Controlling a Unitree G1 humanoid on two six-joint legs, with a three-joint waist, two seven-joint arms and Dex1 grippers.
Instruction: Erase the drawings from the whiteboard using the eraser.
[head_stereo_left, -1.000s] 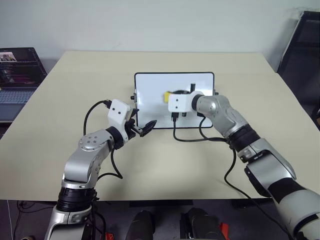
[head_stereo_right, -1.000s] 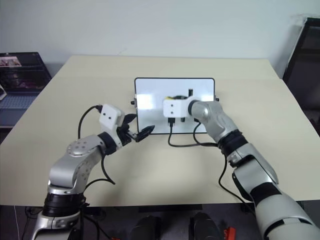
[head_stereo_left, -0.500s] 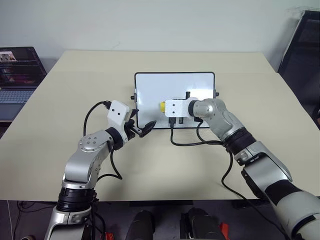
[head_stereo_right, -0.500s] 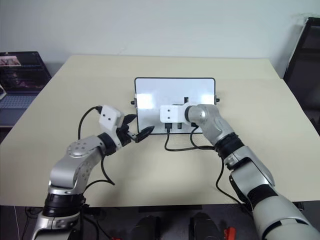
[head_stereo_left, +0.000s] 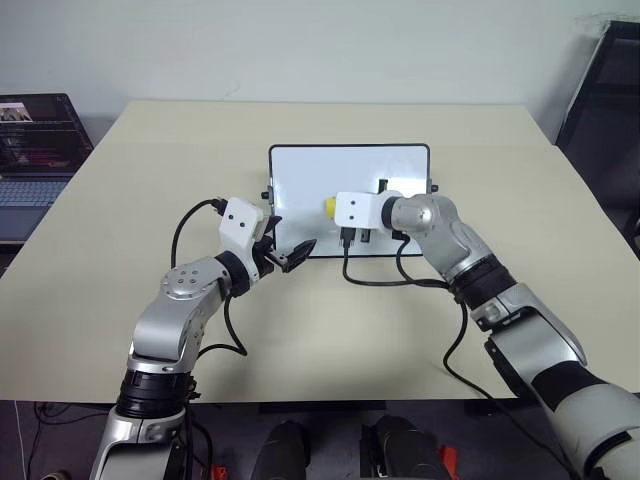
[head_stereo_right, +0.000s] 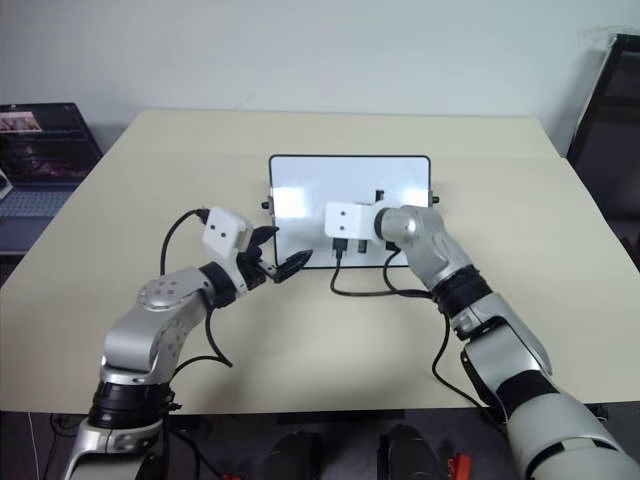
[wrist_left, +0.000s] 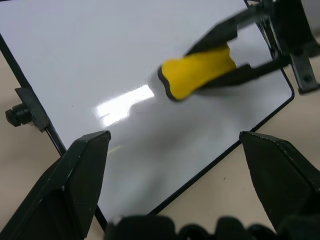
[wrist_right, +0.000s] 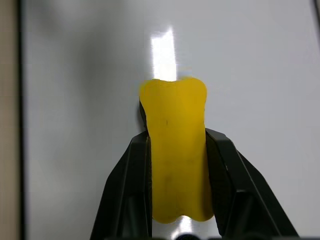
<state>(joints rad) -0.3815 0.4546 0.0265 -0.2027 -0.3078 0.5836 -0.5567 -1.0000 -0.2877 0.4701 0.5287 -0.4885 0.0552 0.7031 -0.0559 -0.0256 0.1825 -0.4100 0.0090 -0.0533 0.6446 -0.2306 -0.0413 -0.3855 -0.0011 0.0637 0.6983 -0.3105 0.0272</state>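
The whiteboard (head_stereo_left: 300, 175) stands tilted at the middle of the table, its black frame around a glossy white face with a glare patch. My right gripper (head_stereo_left: 336, 208) is shut on the yellow eraser (wrist_right: 172, 107), which is pressed to the lower middle of the board. In the left wrist view the eraser (wrist_left: 197, 72) lies flat against the white surface. The drawings are out of view; the surface that shows is plain white. Just in front of the board's lower left corner, my left gripper (head_stereo_left: 286, 246) is open with nothing in it.
The beige table (head_stereo_left: 150, 160) stretches wide around the board. A black cable (head_stereo_left: 385, 282) loops on it in front of the board. A laptop (head_stereo_left: 25, 190) stands off the left side, and a dark frame (head_stereo_left: 600, 90) stands off the right.
My right gripper has slid the eraser down the board and slightly to the left, with the wrist turning. The left arm has not moved.
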